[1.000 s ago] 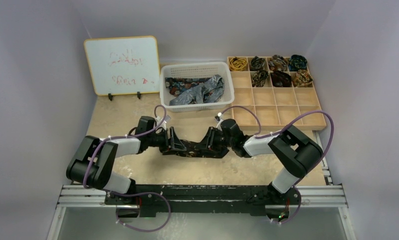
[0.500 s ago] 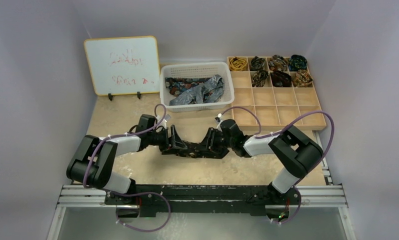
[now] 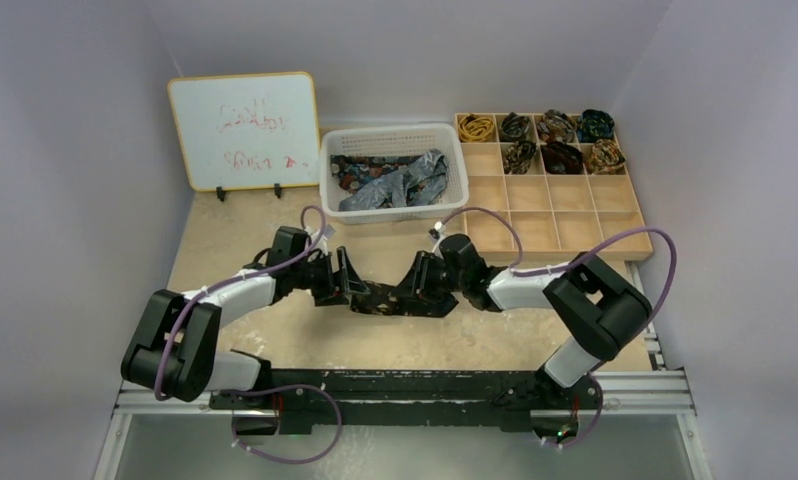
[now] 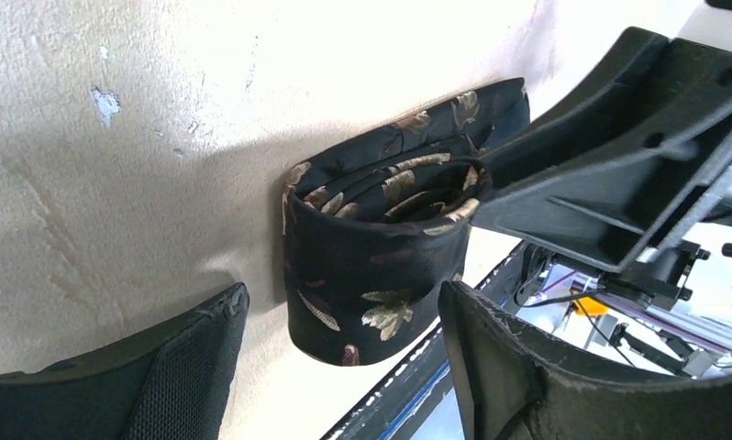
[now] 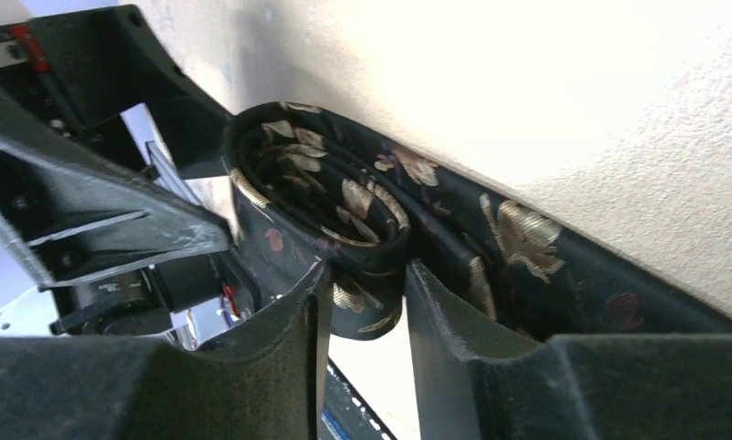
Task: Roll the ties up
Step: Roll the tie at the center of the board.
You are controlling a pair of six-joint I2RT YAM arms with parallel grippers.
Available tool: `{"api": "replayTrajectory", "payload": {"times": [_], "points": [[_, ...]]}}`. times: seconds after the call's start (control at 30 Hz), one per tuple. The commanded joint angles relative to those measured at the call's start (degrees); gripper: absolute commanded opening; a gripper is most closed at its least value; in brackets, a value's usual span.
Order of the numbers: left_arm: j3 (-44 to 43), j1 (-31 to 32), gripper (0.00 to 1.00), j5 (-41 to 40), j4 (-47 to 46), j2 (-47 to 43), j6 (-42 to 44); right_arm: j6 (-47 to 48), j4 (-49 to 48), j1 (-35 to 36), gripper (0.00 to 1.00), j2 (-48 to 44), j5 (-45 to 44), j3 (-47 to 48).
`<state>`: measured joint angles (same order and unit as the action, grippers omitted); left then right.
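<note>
Left wrist view: the left gripper (image 4: 339,293) is wide open and holds nothing. Its two fingers (image 4: 174,367) stand one on each side of the rolled end of the dark tie (image 4: 371,275). The finger on the left side of this view is a little apart from the cloth.

In the right wrist view, the right gripper (image 5: 367,270) has its fingers close together, and a fold of the roll is pinched between them. So the right arm has the tie and the left arm does not.

From above, the tie lies flat on the table (image 3: 235,250), near the middle, between the two grippers. Its long way runs from left to right, side by side with the near edge of the table. The rolled end points to the left gripper. The loose flat part runs back under the right gripper, toward the right side.

Both grippers are right at the tie. The next move likely turns on the left fingers closing straight across the roll.
</note>
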<state>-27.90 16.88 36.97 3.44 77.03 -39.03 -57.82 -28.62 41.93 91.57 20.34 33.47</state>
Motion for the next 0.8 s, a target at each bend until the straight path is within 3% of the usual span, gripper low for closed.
{"api": "replayTrajectory", "payload": {"times": [0.0, 0.3, 0.77], "points": [[-0.9, -0.4, 0.74, 0.4, -1.6, -0.8, 2.3, 0.3, -1.4, 0.1, 0.35, 3.1, 1.8, 0.7], [1.0, -0.4, 0.72, 1.4, -9.8, 1.4, 4.1, 2.6, 2.6, 0.0, 0.29, 5.7, 1.0, 4.7], [6.3, -0.4, 0.72, 1.9, -7.6, -2.9, -2.3, -1.4, -3.5, -0.5, 0.29, 8.1, 3.2, 1.2]]}}
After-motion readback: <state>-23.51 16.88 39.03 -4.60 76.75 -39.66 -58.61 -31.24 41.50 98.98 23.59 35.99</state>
